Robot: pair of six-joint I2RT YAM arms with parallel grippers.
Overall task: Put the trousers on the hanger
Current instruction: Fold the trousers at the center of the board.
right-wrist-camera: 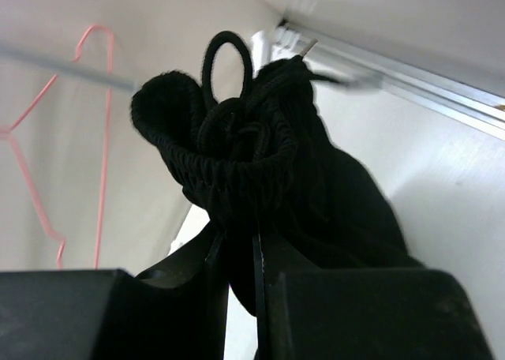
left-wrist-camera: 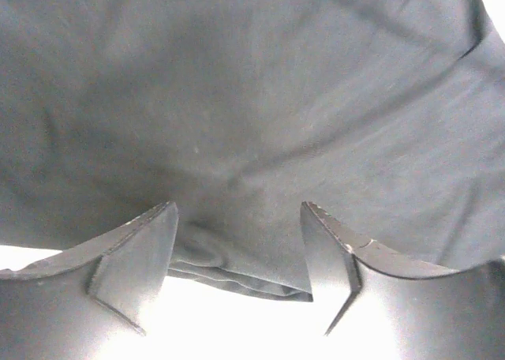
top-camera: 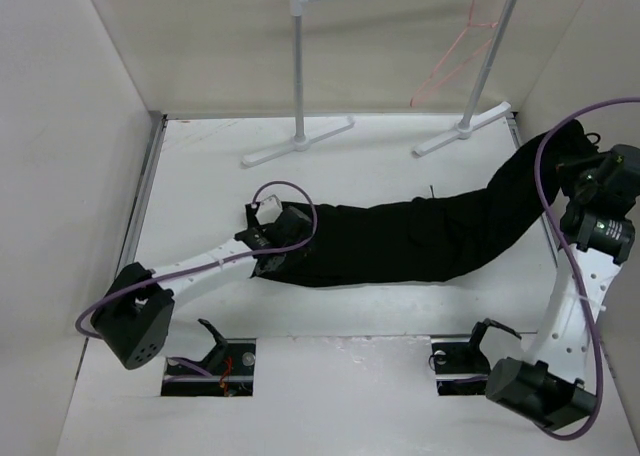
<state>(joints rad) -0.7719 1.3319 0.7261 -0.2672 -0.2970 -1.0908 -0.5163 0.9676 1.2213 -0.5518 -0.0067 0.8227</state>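
Black trousers (top-camera: 400,241) sit clamped between right fingers (right-wrist-camera: 177,279); left fingers (left-wrist-camera: 134,253) gape over fabric.

left wrist: trousers (left-wrist-camera: 260,99) run off the top and both sides, so we cannot tell which part lies under the left hand (left-wrist-camera: 237,210) | right wrist: hanger (right-wrist-camera: 104,139) cut by left edge, its lower end behind the right hand (right-wrist-camera: 238,249); rail (right-wrist-camera: 47,60) blurred | top: we cannot make out either hand's fingers against black cloth

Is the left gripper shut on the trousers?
No: the left wrist view shows the left gripper open, its jaws wide apart over the trousers.
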